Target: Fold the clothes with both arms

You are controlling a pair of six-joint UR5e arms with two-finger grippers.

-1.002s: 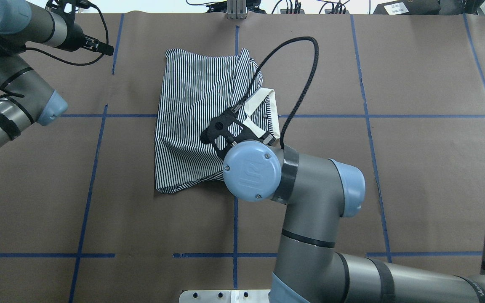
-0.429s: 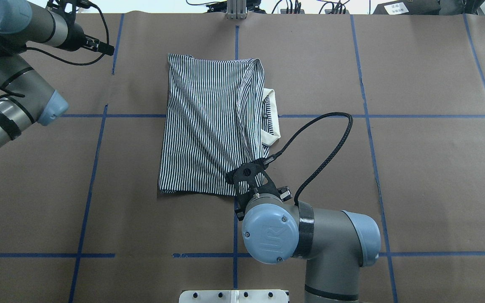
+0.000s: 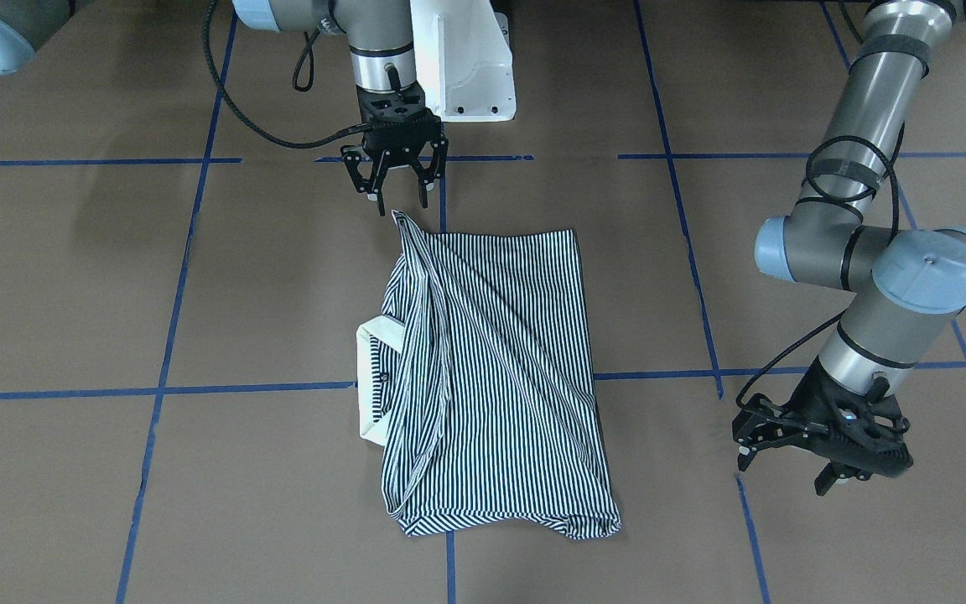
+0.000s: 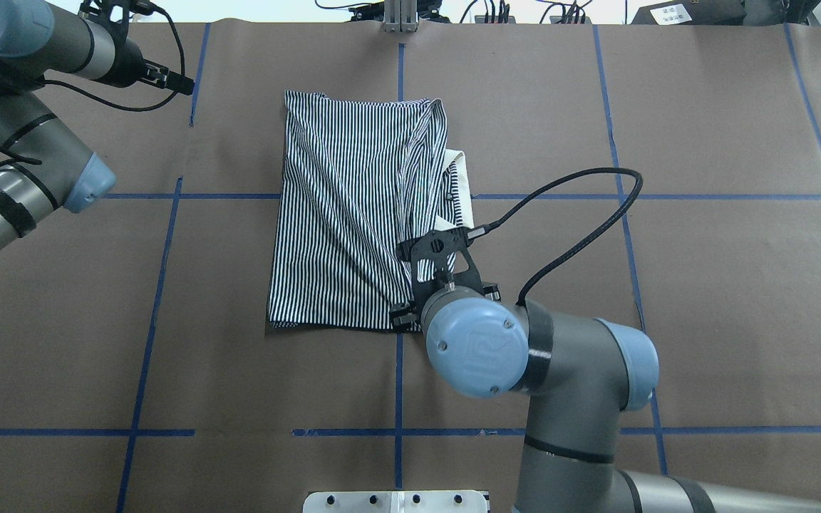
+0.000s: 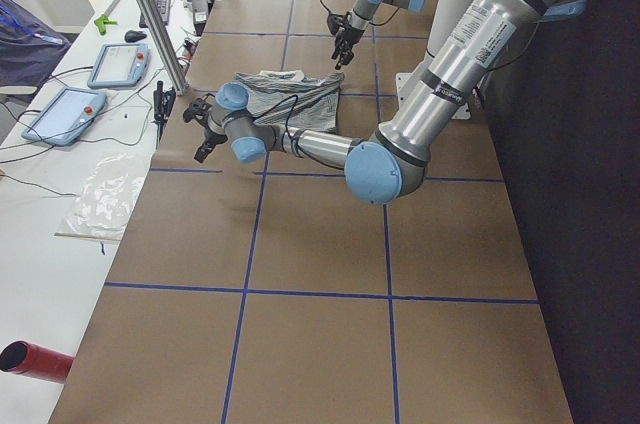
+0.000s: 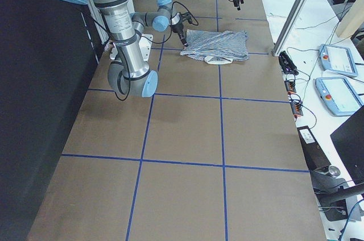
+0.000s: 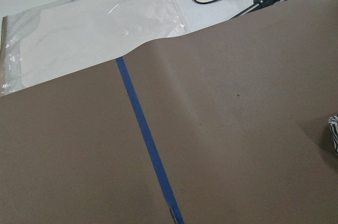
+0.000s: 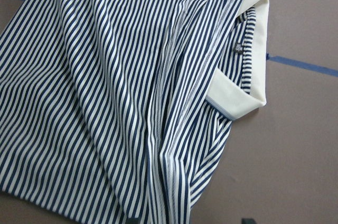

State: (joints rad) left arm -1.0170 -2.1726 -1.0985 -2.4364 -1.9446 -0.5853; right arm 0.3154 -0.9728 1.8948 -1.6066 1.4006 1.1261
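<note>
The polo shirt [image 4: 353, 214] lies folded on the middle of the table [image 4: 703, 285], across a crossing of tape lines [image 4: 624, 196]. Its collar [image 4: 459, 192] sticks out from under the fold on the side toward the robot's right. The right gripper [image 3: 401, 200] hangs over the shirt's corner nearest the robot, on that same side, with the pedestal base [image 3: 466, 67] just behind it at the table's edge. The left gripper [image 3: 781, 474] is well apart from the shirt, out to the robot's left near the table's far edge. Beyond that edge lie a plastic bag [image 7: 90, 28] and two teach pendants [image 5: 62, 114].
</note>
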